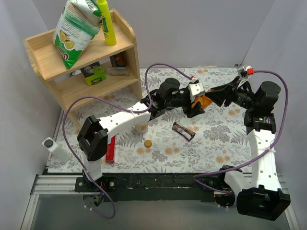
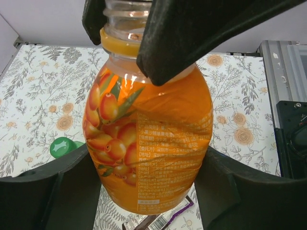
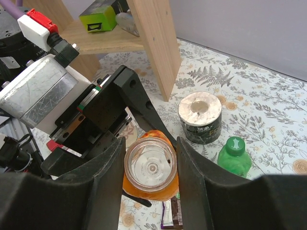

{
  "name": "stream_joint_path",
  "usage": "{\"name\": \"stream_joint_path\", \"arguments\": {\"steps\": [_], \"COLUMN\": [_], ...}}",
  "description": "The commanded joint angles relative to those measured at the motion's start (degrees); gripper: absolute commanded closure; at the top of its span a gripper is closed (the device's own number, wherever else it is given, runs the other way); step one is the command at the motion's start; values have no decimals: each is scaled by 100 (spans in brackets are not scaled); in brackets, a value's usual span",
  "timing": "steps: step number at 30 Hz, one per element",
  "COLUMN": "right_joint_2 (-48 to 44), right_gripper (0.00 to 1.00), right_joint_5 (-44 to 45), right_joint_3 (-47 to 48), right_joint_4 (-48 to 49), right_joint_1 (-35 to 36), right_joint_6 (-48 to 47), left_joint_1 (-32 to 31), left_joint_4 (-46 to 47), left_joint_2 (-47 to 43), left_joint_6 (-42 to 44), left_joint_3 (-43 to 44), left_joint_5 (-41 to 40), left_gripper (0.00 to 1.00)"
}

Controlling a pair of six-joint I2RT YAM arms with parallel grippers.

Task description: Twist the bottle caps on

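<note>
Both grippers hold the orange bottle point(image 1: 205, 101) above the table's middle. My left gripper point(image 1: 195, 107) is shut on its body point(image 2: 148, 143); its fingers point(image 2: 57, 191) press both sides. My right gripper point(image 1: 214, 97) is shut on the neck, its fingers point(image 3: 103, 187) on either side of the open mouth point(image 3: 150, 167). The bottle has no cap on. The orange-brown cap point(image 1: 147, 143) lies on the table near the front. The green bottle point(image 3: 234, 160) stands on the table with the dark green cap point(image 3: 235, 146) on top, and also shows in the left wrist view point(image 2: 61, 146).
A round tub with a whitish top point(image 3: 200, 117) stands beside the green bottle. A dark snack bar point(image 1: 183, 131) lies under the held bottle. A wooden shelf point(image 1: 86, 72) stands at the back left. A red object point(image 1: 110, 149) and a white bottle point(image 1: 55, 148) lie front left.
</note>
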Motion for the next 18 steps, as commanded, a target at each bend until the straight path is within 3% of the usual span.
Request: {"name": "stream_joint_path", "arguments": {"steps": [1, 3, 4, 5, 6, 7, 9, 14, 18], "right_joint_2": [-95, -139, -165, -226, -253, -271, -210, 492, 1107], "right_gripper": [97, 76, 55, 47, 22, 12, 12, 13, 22], "right_joint_5": [-156, -139, -35, 36, 133, 325, 502, -648, -272], "right_joint_3": [118, 239, 319, 407, 634, 749, 995, 1418, 1953], "right_joint_4": [-31, -92, -162, -259, -286, -329, -357, -163, -1906], "right_joint_1": [80, 71, 63, 63, 63, 63, 71, 238, 1158], "right_joint_6": [-97, -193, -272, -386, -405, -414, -221, -491, -2825], "left_joint_1": [-21, 76, 137, 294, 400, 506, 892, 1368, 1543], "left_joint_4": [11, -69, -69, -338, -437, -551, -894, -1544, -1984], "left_joint_2": [-79, -280, -377, -483, -605, -842, -1133, -2354, -3215], "left_joint_6": [-44, 18, 44, 53, 79, 88, 106, 729, 1011], "left_joint_3": [341, 289, 236, 157, 131, 95, -19, -563, -1003], "left_joint_5": [231, 179, 126, 91, 55, 20, -24, -383, -788], "left_gripper": [69, 84, 91, 94, 96, 100, 100, 100, 100]}}
